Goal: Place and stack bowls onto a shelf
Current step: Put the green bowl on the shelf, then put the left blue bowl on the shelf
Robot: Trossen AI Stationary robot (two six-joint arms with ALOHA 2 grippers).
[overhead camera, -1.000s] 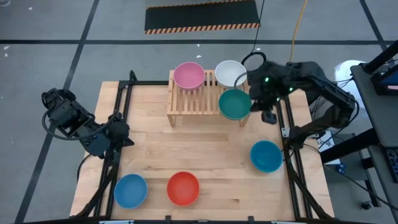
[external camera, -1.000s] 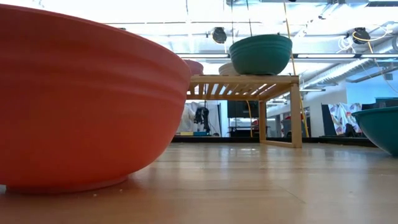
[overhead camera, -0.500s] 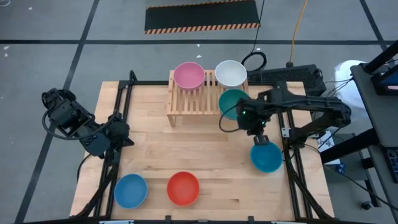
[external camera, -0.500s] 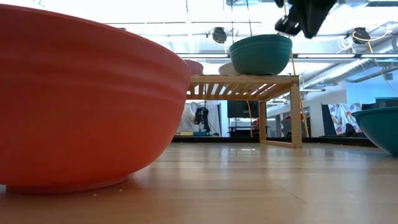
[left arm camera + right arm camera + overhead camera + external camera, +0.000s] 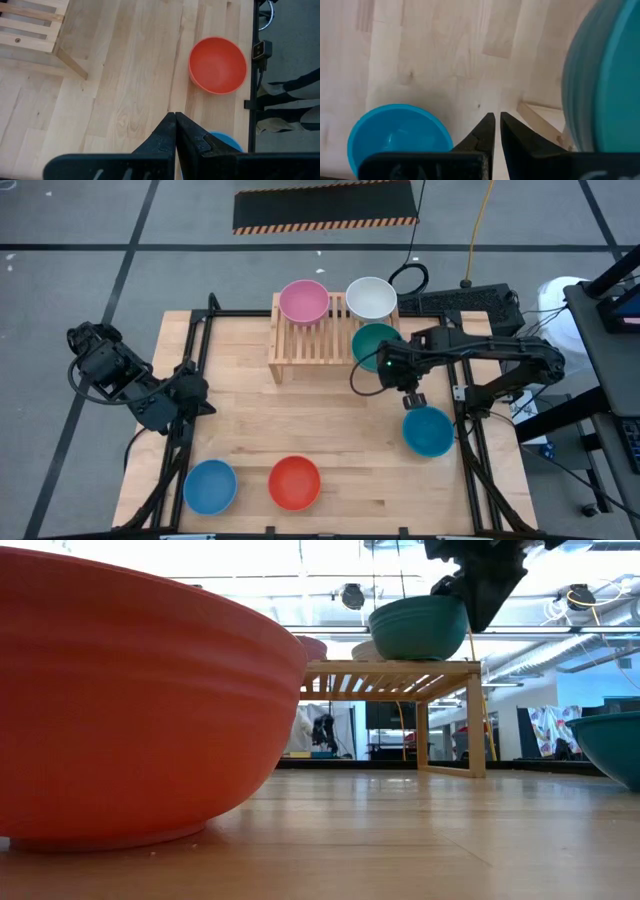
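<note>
Wooden tabletop (image 5: pixel 330 420) under me, pale planks, dark frame rails along both sides. At its far edge I see the shelf (image 5: pixel 305 340), slats running front to back, carrying three bowls: the pink bowl (image 5: pixel 303 301) on the far left corner, the white bowl (image 5: pixel 371 298) on the far right corner, the green bowl (image 5: pixel 376 345) on the near right corner, its rim overhanging the shelf's right edge. The near left part of the slats is bare.

My right gripper (image 5: pixel 412 399) hangs off the shelf's near right corner, above bare wood, between the green bowl and the teal-blue bowl (image 5: pixel 428 431), which sits close to the table's right rail. Its fingers (image 5: pixel 487 131) are nearly pressed together, a thin slit between them, holding nothing.

Along the near edge: the blue bowl (image 5: pixel 210 485) at the left corner, the red bowl (image 5: pixel 295 482) beside it. The middle of the table is open wood.

My left gripper (image 5: pixel 175 120) waits at the table's left rail, fingers pressed together, empty.
</note>
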